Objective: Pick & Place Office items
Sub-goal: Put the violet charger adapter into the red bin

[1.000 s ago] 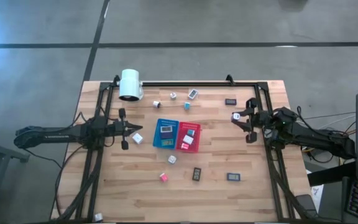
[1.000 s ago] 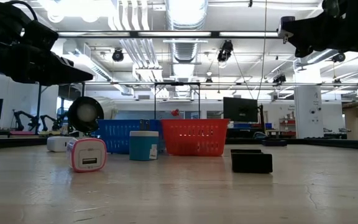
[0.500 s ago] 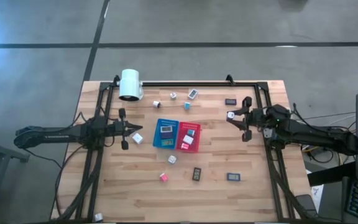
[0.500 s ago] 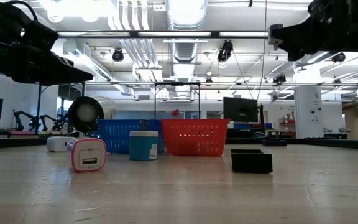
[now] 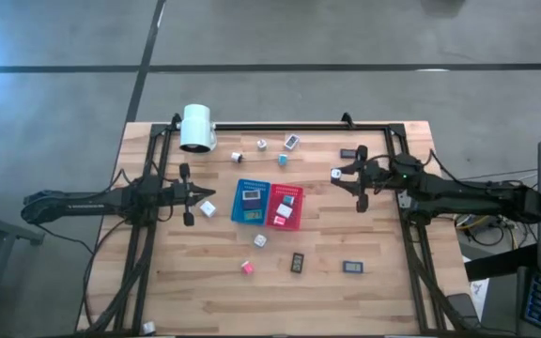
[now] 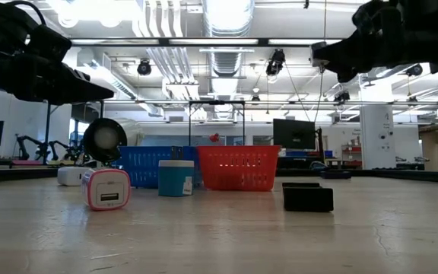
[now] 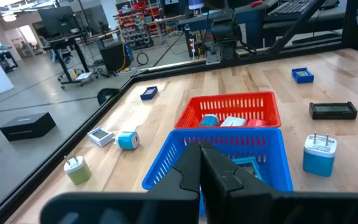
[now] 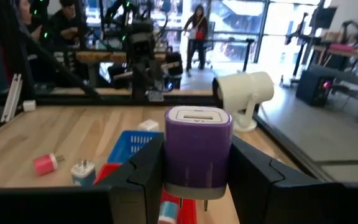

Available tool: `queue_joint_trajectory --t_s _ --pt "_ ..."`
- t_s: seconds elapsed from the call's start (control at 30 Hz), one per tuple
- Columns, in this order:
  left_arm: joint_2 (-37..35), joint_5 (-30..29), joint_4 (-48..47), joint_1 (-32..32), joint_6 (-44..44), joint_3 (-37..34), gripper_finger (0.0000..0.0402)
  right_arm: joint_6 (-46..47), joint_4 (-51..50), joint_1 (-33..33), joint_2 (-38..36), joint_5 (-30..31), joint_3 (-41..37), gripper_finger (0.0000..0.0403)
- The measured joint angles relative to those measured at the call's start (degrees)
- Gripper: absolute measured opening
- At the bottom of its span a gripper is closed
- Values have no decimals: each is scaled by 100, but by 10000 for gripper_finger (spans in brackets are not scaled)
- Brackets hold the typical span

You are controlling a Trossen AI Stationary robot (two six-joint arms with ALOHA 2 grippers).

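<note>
Holding 1 purple charger [image 8: 197,149], 2 trays [image 5: 250,203], approx. 13 items

Pink-edged cube [image 6: 106,189] before blue tray [image 6: 152,167]

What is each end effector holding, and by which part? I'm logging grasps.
Right end effector holds a purple charger, clamped by its two opposite sides. Left end effector is shut on nothing.

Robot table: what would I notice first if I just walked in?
Probably the purple charger pinched in the right gripper, up in the air at the table's right side. Next, the blue basket and red basket sit side by side in the middle.
</note>
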Motion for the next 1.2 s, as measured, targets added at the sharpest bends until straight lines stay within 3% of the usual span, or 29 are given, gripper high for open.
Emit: queue_joint_trajectory --t_s 0.53,0.83,1.03,1.2 --pt "-2 0 -2 -1 -11 0 3 -302 -84 600 1948 13 1084 130" --pt "0 0 -4 0 -33 0 3 -653 -83 957 3210 694 1761 130" --pt "2 0 -4 0 -33 0 3 -713 -97 995 4075 708 2266 130" --pt "4 0 -6 0 -33 0 3 -713 -696 995 4761 699 2795 130"
